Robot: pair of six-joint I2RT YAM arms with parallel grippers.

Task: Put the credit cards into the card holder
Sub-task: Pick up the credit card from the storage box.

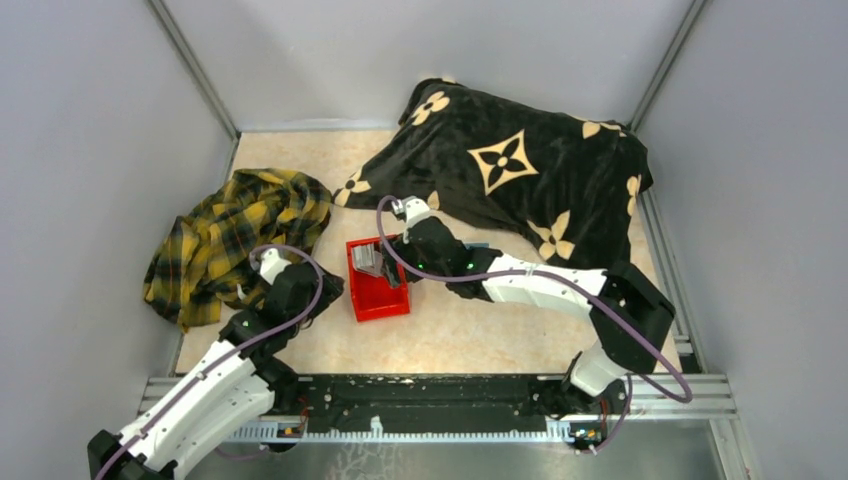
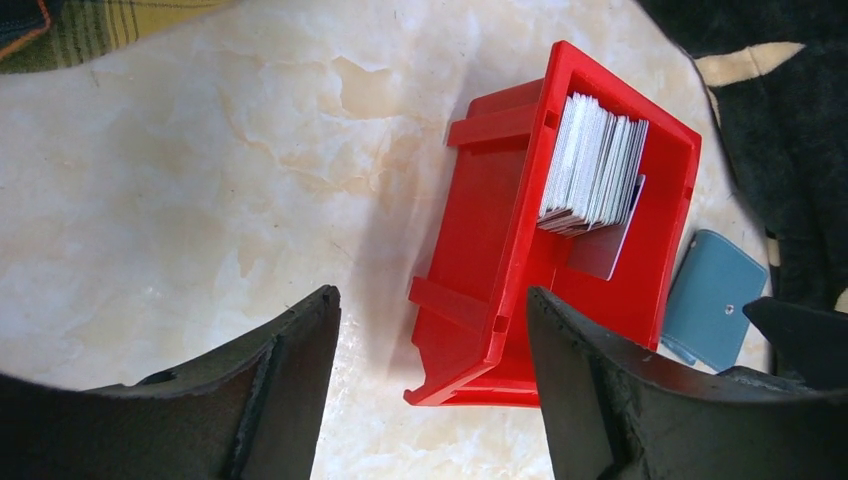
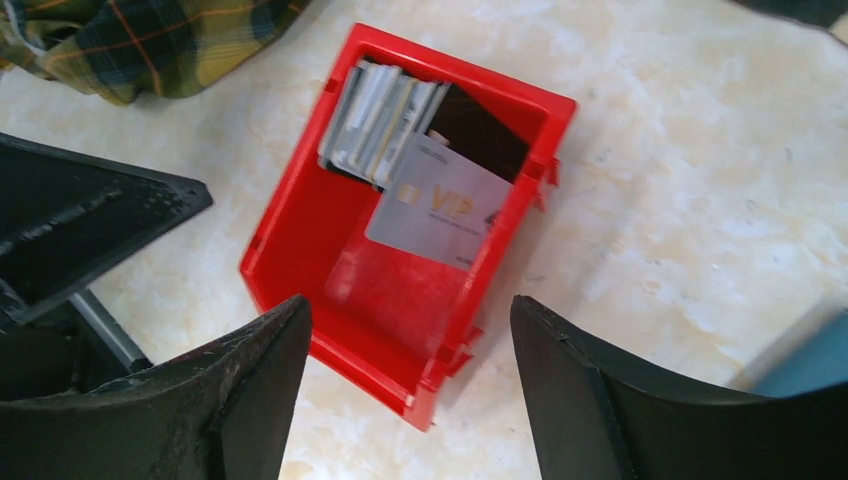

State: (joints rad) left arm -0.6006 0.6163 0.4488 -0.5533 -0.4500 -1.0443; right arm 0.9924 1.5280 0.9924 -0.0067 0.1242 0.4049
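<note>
Cards (image 3: 385, 115) stand on edge in a tight stack at the far end of the red bin (image 3: 290, 235), mid-table, and one silvery card (image 3: 435, 205) leans loose against them. The holder (image 2: 712, 298) lies flat and looks closed, just right of the bin by the black blanket (image 2: 800, 150). Both grippers are spread wide and empty: the right (image 3: 408, 310) hovers over the bin, the left (image 2: 432, 295) hangs just left of it. The cards look light, thin, stiff and slick. A packed stack gives little purchase, so the leaning card, pinched across its faces at an exposed edge, seems the easiest hold.
</note>
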